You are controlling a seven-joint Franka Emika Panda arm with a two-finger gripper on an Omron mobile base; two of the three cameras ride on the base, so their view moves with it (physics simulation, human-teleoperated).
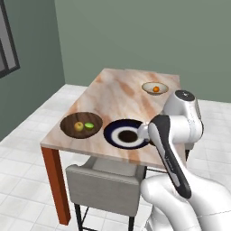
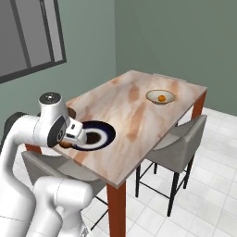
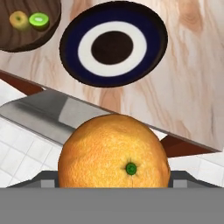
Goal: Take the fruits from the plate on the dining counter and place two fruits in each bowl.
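A large orange fruit (image 3: 113, 153) sits right in front of the hand camera, held by my gripper (image 2: 69, 140) and hiding its fingertips. It hangs over the near edge of the dining counter (image 1: 122, 94), just short of the navy and white plate (image 3: 74, 39), which is bare. The dark wooden bowl (image 1: 67, 126) to the left of the plate (image 1: 110, 135) holds a yellow fruit (image 3: 19, 19) and a green fruit (image 3: 39, 19). The cream bowl (image 1: 149, 85) at the far right of the counter holds one orange fruit (image 1: 156, 89).
A grey chair (image 1: 103, 180) is tucked under the counter's near edge, below my hand. Another grey chair (image 2: 185, 139) stands at the counter's right side. White tiled floor and green walls surround the counter.
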